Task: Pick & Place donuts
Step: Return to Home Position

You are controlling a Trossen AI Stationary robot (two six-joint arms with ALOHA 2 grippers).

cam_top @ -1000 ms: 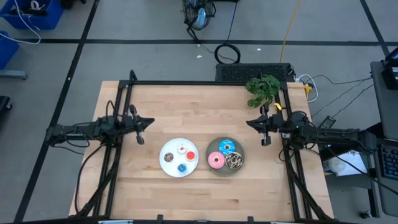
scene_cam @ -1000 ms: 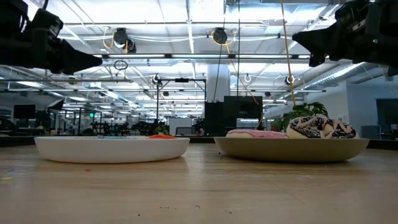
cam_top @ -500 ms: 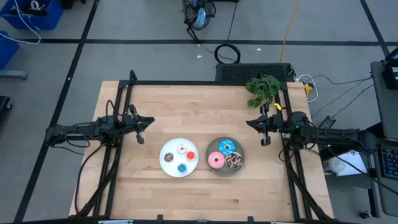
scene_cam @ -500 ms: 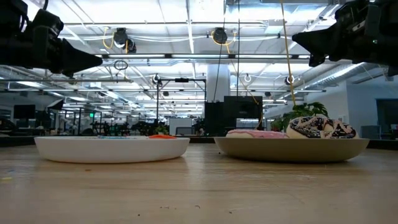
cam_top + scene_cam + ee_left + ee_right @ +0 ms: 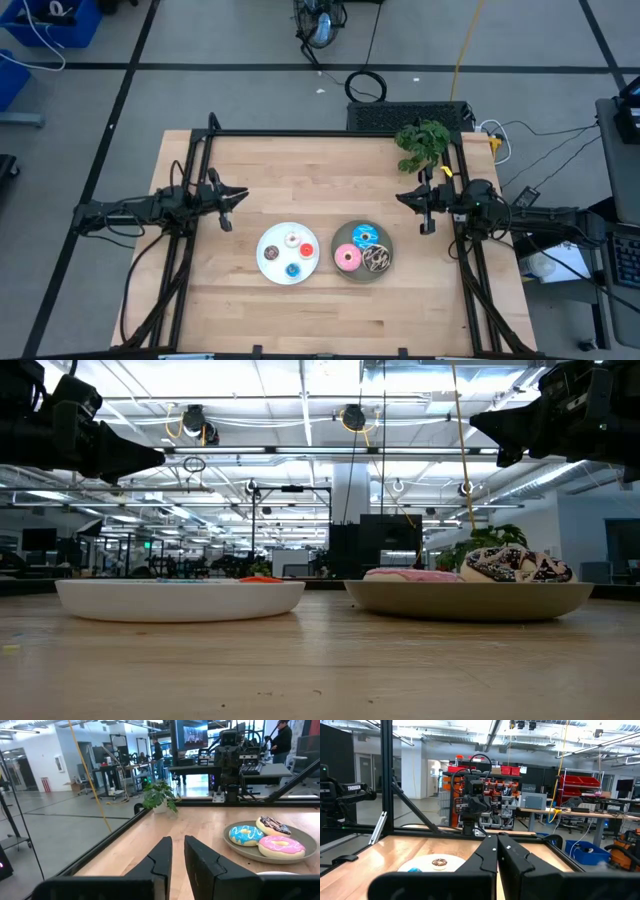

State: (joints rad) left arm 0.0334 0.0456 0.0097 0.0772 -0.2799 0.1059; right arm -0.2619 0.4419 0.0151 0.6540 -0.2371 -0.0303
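Four tiny donuts, brown [image 5: 271, 252], white-pink [image 5: 292, 240], red [image 5: 307, 250] and blue [image 5: 292, 270], lie on a white plate [image 5: 276, 268] at the table's middle. Beside it a grey plate [image 5: 340, 240] carries a blue donut [image 5: 364, 235], a pink one [image 5: 347, 259] and a brown sprinkled one [image 5: 377, 259]. My left gripper [image 5: 238, 196] hovers level, left of the white plate, its fingers [image 5: 162, 855] a narrow gap apart with nothing between. My right gripper [image 5: 404, 198] hovers right of the grey plate, fingers [image 5: 490, 852] together.
A potted green plant [image 5: 422, 142] stands at the table's far right corner. Black frame rails [image 5: 330, 133] run along the far edge and both sides. Bare wood lies between each gripper and the plates, and along the near edge.
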